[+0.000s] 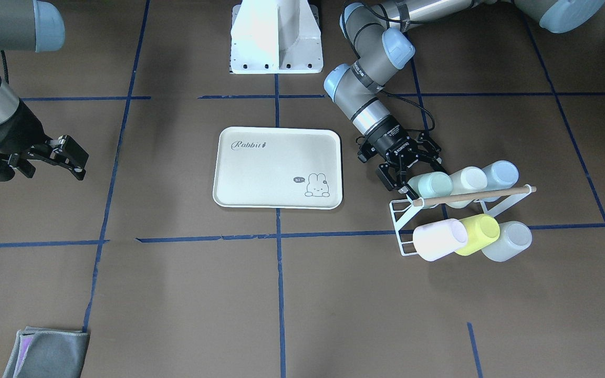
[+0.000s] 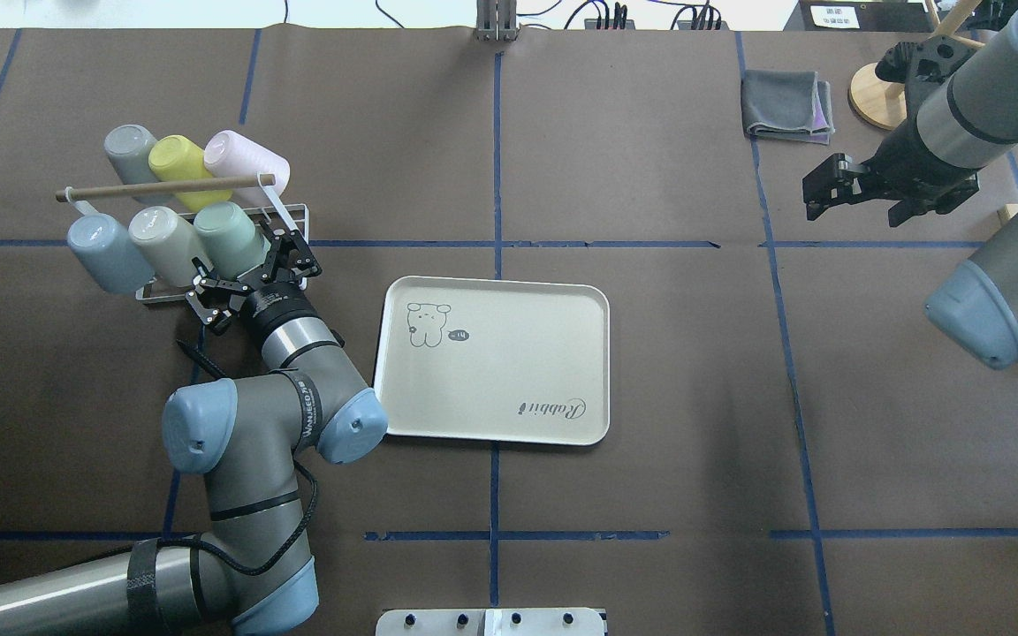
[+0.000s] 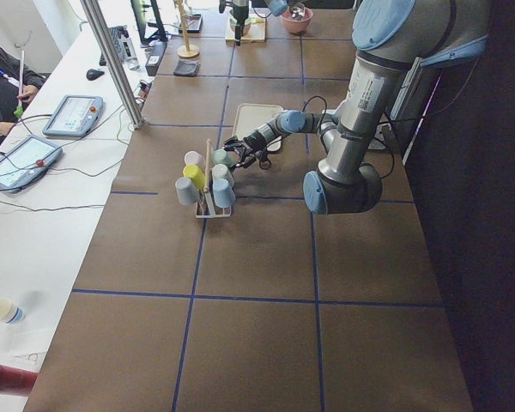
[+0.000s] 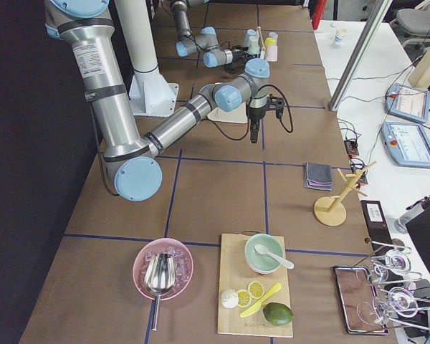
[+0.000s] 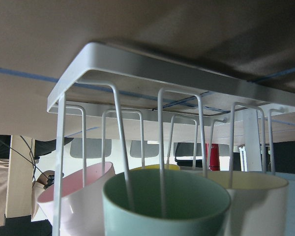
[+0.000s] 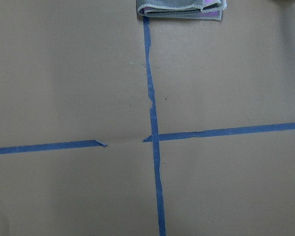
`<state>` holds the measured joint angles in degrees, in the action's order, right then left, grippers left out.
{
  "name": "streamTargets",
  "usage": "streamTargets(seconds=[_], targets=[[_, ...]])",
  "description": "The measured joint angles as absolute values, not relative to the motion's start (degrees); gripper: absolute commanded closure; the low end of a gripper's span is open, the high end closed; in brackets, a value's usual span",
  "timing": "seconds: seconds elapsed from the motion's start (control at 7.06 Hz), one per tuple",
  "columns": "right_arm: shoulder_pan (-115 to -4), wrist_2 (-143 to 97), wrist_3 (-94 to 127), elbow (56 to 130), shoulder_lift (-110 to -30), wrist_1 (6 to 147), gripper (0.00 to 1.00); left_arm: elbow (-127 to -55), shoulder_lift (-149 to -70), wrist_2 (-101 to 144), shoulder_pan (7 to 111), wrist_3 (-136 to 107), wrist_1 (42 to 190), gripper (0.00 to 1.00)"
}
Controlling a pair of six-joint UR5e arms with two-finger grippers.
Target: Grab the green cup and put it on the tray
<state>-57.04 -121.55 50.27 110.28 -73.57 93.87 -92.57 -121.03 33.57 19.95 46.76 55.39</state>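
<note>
Where the white wire rack [image 2: 292, 210] stands at the left of the table [image 2: 650, 177], six cups hang tilted on its prongs. The green cup [image 2: 228, 231] is the rightmost of the near row, just beside a cream cup [image 2: 160, 238]. Its mouth points at the left gripper [image 2: 244, 269], whose jaws are spread wide at either side of that mouth and do not pinch it. Right of the rack, the tray [image 2: 509, 415] lies flat at the table's middle, well apart from the green cup. Far to the right, the right gripper [image 2: 814, 196] hovers over the table with its jaws apart. A folded grey cloth [image 2: 783, 104] lies on the far side of it.
</note>
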Motion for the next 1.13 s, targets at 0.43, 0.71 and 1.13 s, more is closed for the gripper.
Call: streamTargets(seconds=[0.43, 0.71, 1.13], targets=[[-57.0, -121.6, 50.3, 110.2, -73.6, 93.9, 0.00, -91.2, -121.0, 33.6, 20.4, 47.0, 57.3, 0.07], [-57.0, -121.6, 50.2, 110.2, -73.6, 93.9, 0.00, -90.8, -121.0, 33.6, 20.8, 47.0, 57.8, 0.20], [-57.0, -121.6, 50.2, 110.2, -73.6, 93.9, 0.00, -91.1, -121.0, 33.6, 20.8, 46.8, 57.8, 0.55]])
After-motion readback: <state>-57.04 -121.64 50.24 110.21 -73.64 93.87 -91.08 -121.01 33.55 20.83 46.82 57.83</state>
